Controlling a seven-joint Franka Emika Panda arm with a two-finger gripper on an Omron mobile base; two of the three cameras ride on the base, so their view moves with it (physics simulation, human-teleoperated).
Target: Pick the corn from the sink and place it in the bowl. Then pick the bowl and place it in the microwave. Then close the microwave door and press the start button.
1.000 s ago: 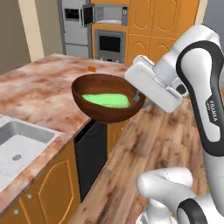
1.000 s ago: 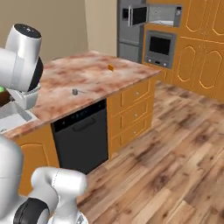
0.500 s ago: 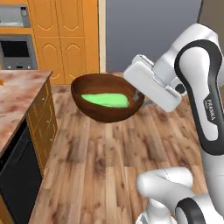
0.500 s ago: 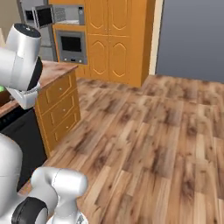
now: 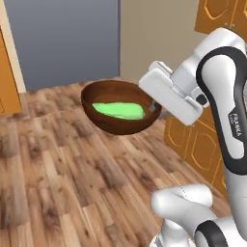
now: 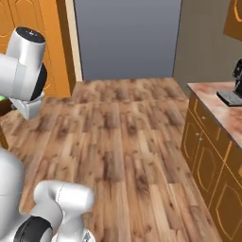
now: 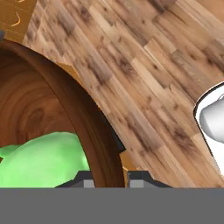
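Bowl (image 5: 118,108): dark brown, wood-look, carried level in mid-air above the plank floor (image 5: 58,183), its rim clamped by the pincer (image 7: 109,177) with one finger on either side of the wall. Corn (image 5: 118,110): bright green, lying inside the bowl on its bottom. Orange cabinets (image 6: 208,165) under a marble desk (image 6: 220,111) stand to the right.

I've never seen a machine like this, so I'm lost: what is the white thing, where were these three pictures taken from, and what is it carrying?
The white thing is a robot arm on a driving base. Two cameras ride on the base behind the arm, one to its left and one to its right; the third sits on the hand and looks along the gripper. The gripper is shut on the rim of a brown bowl, held in the air above the wood floor. The green corn lies inside the bowl. In the right base view, a counter with orange cabinets stands at the right.
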